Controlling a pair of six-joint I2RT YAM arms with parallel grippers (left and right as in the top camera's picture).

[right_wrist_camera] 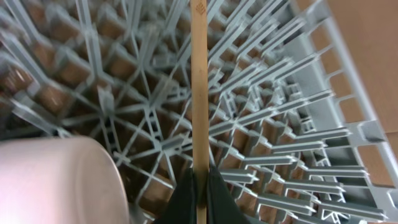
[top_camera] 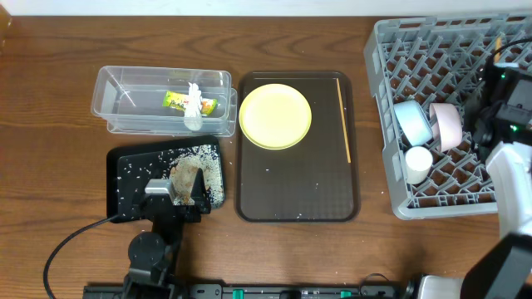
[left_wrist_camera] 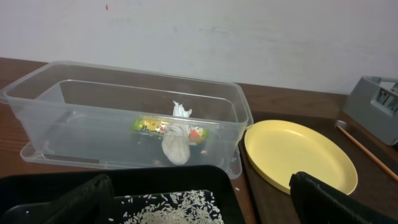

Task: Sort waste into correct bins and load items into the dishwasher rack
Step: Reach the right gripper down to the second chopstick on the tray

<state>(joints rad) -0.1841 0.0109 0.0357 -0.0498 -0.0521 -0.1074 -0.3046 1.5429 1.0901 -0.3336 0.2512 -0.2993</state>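
Observation:
The clear tub holds the green-and-orange wrapper and the white tissue; both also show in the left wrist view, the wrapper and the tissue. Rice scraps lie in the black tray. My left gripper hovers open and empty over that tray. The yellow plate and one chopstick lie on the brown tray. My right gripper is shut on the other chopstick over the grey rack.
The brown serving tray sits in the middle. In the rack lie a light blue bowl, a pale pink bowl and a small white bowl. The left arm's cable trails at the front left.

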